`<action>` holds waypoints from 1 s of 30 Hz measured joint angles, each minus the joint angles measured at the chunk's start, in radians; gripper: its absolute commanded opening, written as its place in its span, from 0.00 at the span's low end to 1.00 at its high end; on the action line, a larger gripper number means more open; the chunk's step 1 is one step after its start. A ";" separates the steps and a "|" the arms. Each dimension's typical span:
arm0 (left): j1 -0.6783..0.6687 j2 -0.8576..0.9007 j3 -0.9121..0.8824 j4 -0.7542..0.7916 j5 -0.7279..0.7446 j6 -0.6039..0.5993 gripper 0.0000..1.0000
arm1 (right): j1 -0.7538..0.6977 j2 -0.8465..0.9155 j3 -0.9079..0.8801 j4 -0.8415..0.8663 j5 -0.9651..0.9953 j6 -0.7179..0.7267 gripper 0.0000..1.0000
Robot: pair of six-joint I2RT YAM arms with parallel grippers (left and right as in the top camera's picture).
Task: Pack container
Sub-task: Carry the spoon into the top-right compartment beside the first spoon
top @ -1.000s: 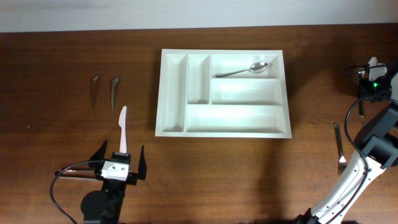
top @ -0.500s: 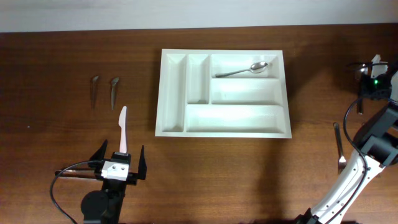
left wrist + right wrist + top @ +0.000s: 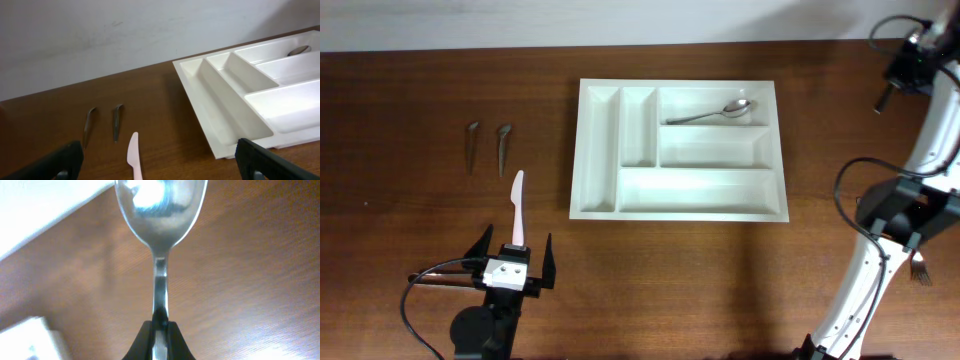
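The container [image 3: 582, 150], a white cutlery tray, lies mid-table, and its left end shows in the left wrist view [image 3: 200, 100]. One metal spoon [image 3: 712, 113] rests in its far right compartment. My right gripper [image 3: 159, 326] is shut on the handle of a second metal spoon [image 3: 160, 210], bowl pointing away, above bare wood. From overhead this gripper [image 3: 917, 48] hangs at the far right corner, beyond the tray. My left gripper [image 3: 513, 262] stands open near the front edge, just in front of a pale pink knife [image 3: 518, 205] lying flat [image 3: 133, 155].
Two small dark utensils [image 3: 471, 145] [image 3: 504, 145] lie side by side left of the tray, beyond the knife. Fork-like tines [image 3: 920, 272] show beside the right arm's lower links. The wall runs along the table's far edge.
The right arm has swung up and toward the far right corner, carrying the spoon. The left arm, the knife and the tray have not moved.
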 measured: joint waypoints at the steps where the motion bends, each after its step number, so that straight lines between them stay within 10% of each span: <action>1: 0.000 0.000 0.000 0.000 0.000 0.000 0.99 | 0.020 0.000 0.015 -0.005 -0.005 0.043 0.04; 30: 0.000 0.000 0.000 0.000 0.000 0.000 0.99 | 0.573 0.000 -0.029 -0.003 0.097 1.288 0.04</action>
